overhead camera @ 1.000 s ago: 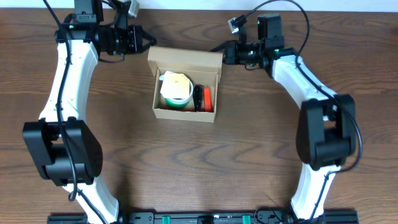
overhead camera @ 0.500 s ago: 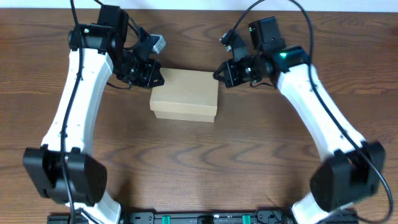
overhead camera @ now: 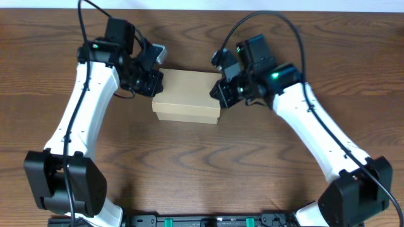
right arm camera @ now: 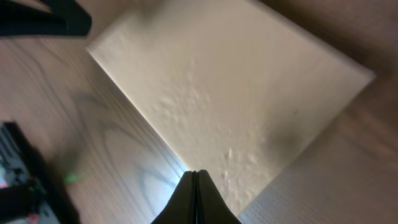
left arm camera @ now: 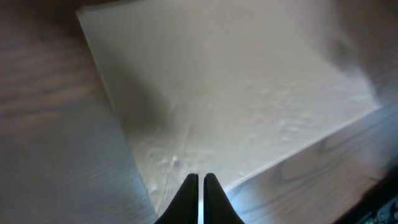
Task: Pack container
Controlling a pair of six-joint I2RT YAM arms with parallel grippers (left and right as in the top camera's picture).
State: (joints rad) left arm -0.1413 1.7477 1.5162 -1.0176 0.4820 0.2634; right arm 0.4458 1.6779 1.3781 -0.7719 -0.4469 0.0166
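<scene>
**Lid down, both arms now at the box's far corners**

1 second ago the container point(overhead camera: 187, 94) stood open on the table point(overhead camera: 202, 164). Half a second ago its lid was already folded flat, and it lies flat now, so I read the packing as done and the closing as nearly done. What has changed since is small. Both arms have moved in closer, and the box sits in the same spot, mid-table toward the far edge, square to me.

The left gripper point(overhead camera: 153, 81) is at the far left corner of the lid point(right arm camera: 236, 74) and the right gripper point(overhead camera: 221, 90) at the right end. In the left wrist view the 2 fingers are drawn together with only a hairline slit between them. In the right wrist view they are fully together. Neither has hold of anything, and each pair of tips points down at the bare cardboard top. I cannot tell whether the tips touch the lid or hang just above it.

My guess is that the 2 arms are pressing the flap to seat it. I cannot see from here whether the side tabs are tucked, so I would check that before calling it finished.
</scene>
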